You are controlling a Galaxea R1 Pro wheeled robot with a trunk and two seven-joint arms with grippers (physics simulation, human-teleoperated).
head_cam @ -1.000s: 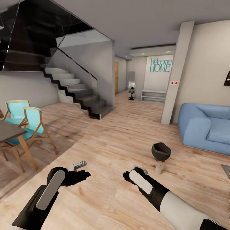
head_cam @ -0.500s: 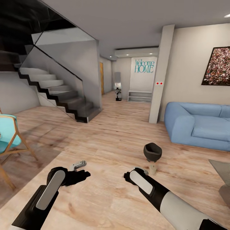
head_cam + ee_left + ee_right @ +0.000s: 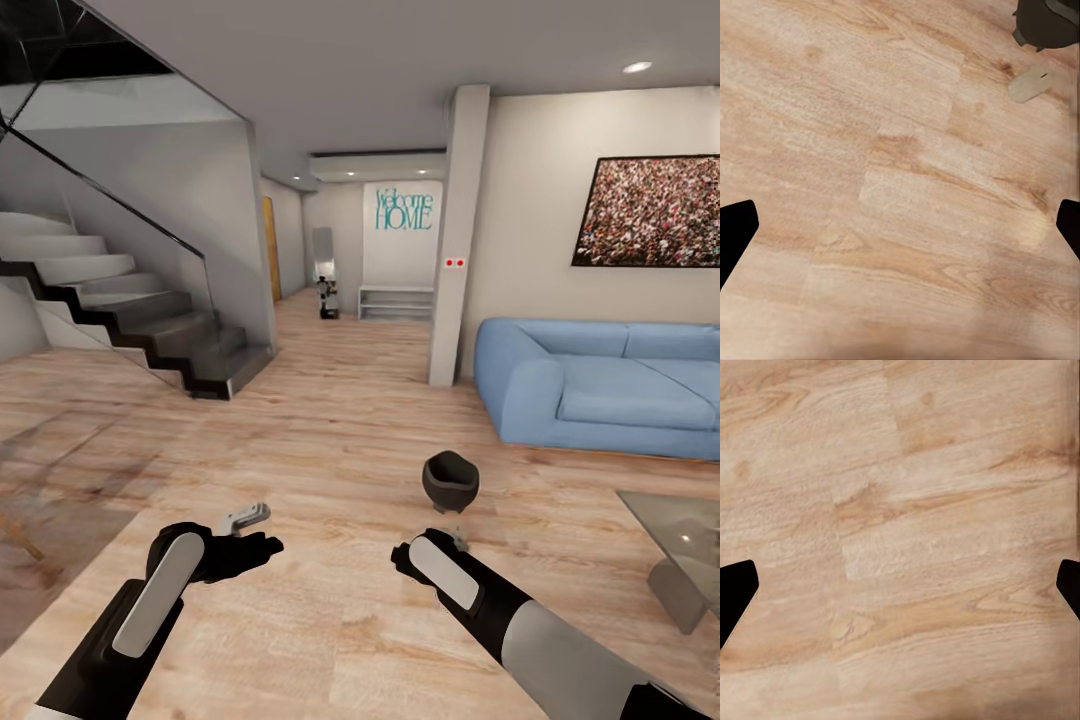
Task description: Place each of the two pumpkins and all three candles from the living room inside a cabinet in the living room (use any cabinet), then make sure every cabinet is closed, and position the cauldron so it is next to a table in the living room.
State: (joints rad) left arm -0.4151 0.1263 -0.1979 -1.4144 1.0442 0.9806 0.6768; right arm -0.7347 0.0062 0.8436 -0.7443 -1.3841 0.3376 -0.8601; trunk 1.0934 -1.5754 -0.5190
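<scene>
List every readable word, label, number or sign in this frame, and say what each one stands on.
"Welcome HOME": teal lettering on the white far wall of the hallway, above a low white bench.
Two small red marks on the white pillar: dots, not text.
Wall picture above the blue sofa: speckled pattern, nothing to read.

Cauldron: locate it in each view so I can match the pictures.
Head view: cauldron on the floor, right of centre, near the sofa.
Left wrist view: cauldron at the frame's edge, candle beside it.
Right wrist view: floor planks.
Shared landmark: the wood floor.
</scene>
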